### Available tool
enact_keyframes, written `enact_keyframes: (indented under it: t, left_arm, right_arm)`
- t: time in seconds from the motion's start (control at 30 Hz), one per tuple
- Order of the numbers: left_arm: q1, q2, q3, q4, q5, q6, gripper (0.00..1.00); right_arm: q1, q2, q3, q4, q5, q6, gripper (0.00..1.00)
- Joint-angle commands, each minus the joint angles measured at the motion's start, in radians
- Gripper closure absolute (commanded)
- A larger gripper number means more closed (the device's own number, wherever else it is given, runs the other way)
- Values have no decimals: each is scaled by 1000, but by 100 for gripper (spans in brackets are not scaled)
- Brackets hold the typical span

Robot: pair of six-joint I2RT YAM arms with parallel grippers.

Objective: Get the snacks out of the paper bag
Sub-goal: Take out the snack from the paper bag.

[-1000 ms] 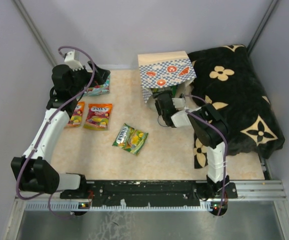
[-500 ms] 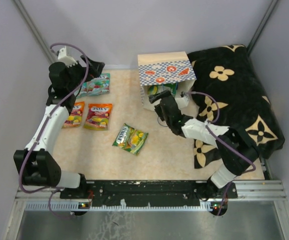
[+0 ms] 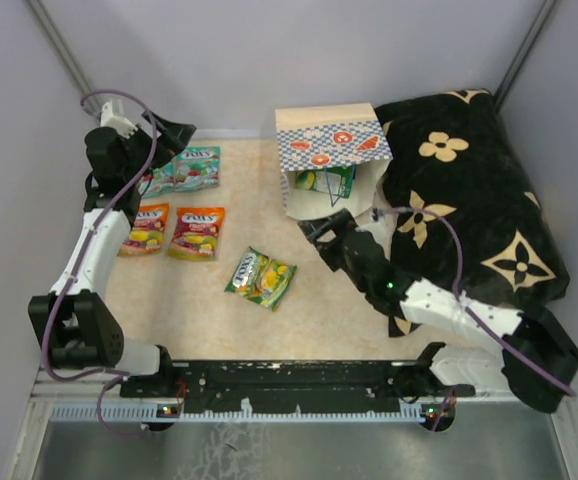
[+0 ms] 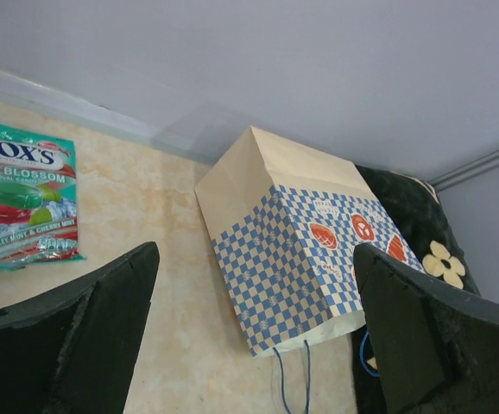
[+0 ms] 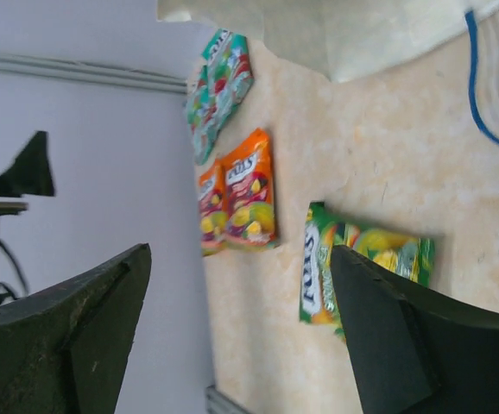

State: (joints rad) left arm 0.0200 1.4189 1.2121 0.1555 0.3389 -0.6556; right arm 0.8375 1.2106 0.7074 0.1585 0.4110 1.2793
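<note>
Right pincer (image 3: 319, 231) spread, empty, near the paper bag (image 3: 331, 138); left pincer (image 3: 176, 133) spread beside teal snacks (image 3: 197, 166)

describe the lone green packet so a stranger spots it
Start at the tan kraft paper bag with the blue-white checkered band at the back. Toward the near edge, left of its mouth, lies a glossy green-and-yellow snack packet. It lies alone and tilted; the other loose packets cluster at the left side.

Right end effector (image 3: 317, 232) withdrew from paper bag (image 3: 331, 148)
</note>
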Motion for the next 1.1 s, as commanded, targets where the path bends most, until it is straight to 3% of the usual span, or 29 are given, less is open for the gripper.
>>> enact_keyframes:
  t: [0.0,0.07,0.17,0.23,0.37,0.5,0.57,0.7,0.77,0.87,0.97,1.07]
  left_arm:
    - [3,-43,25,-34,23,24,0]
    - [1,-47,27,-29,33,20,0]
    - [-4,-41,26,-31,27,34,0]
    - [-4,-27,31,-42,5,64,0]
    - [-5,5,32,12,8,116,0]
    - [-15,35,74,11,129,190,0]
    - [-83,27,76,-41,156,277,0]
    - [-417,-1,42,-138,-115,595,0]
    - [-539,20,45,-193,-211,639,0]
    - [-656,44,17,-191,-226,690,0]
    - [-774,97,-1,-155,-413,822,0]
    - [-814,148,24,-129,-471,922,0]
  right_arm:
    - [-11,-144,-310,368,-51,283,20]
    - [-48,-176,-416,456,-59,329,23]
    - [-161,-181,-347,267,-107,271,24]
    - [-252,-122,-305,226,-160,241,31]
    - [-406,109,-282,437,-348,331,42]
    - [-443,321,-165,558,-460,380,45]
    - [-447,365,-130,605,-451,362,45]
    - [-450,419,-130,694,-371,350,44]
    - [-460,432,-111,666,-405,392,41]
    - [-462,411,-81,627,-381,354,37]
    - [-462,377,-83,620,-368,340,37]
    - [-462,329,-76,575,-371,306,36]
